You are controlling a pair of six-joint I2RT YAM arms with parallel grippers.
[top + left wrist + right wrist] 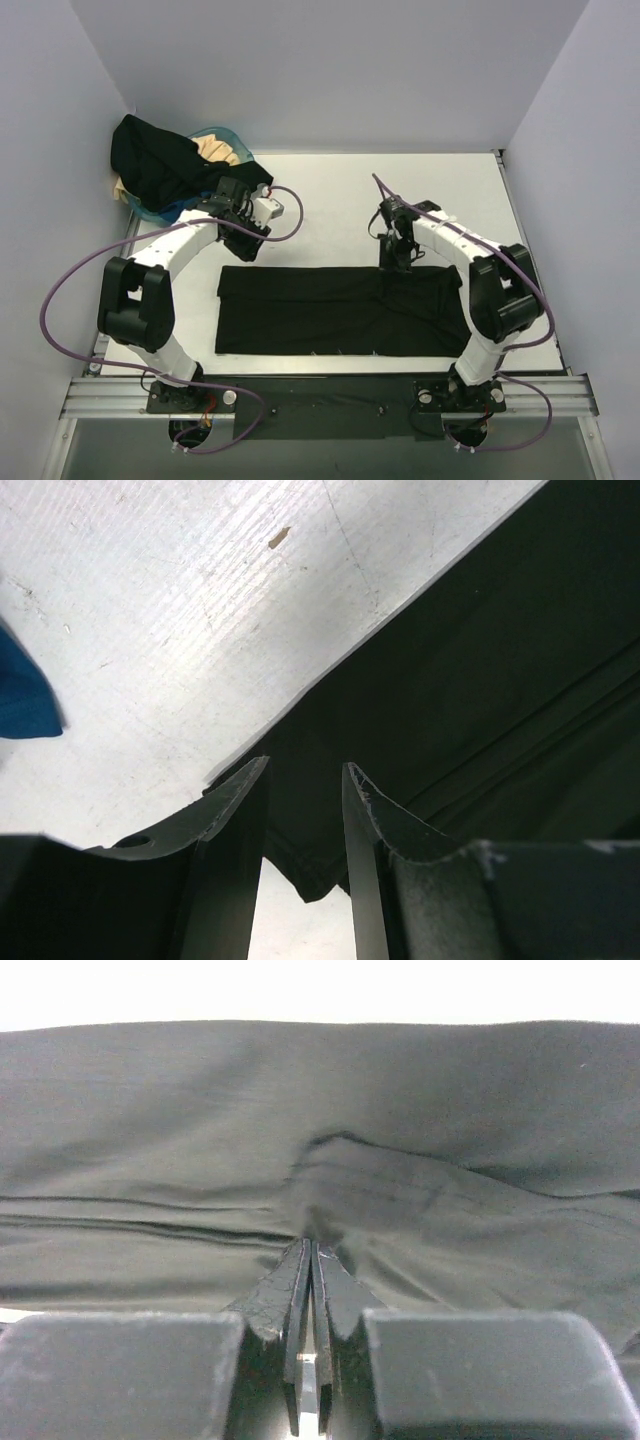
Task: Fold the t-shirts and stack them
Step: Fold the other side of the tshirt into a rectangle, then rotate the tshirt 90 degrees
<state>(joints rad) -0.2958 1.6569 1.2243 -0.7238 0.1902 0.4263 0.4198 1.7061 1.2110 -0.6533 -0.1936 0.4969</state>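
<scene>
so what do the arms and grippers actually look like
Both the left arm and right arm have white links between chunky black joint housings. A purple cable loops along each. The left gripper and right gripper have flat dark fingers; the right one's pads look cracked.

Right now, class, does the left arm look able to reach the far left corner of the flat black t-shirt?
Probably yes: the left gripper hangs open right over that corner of the black t-shirt, with nothing between them.
</scene>
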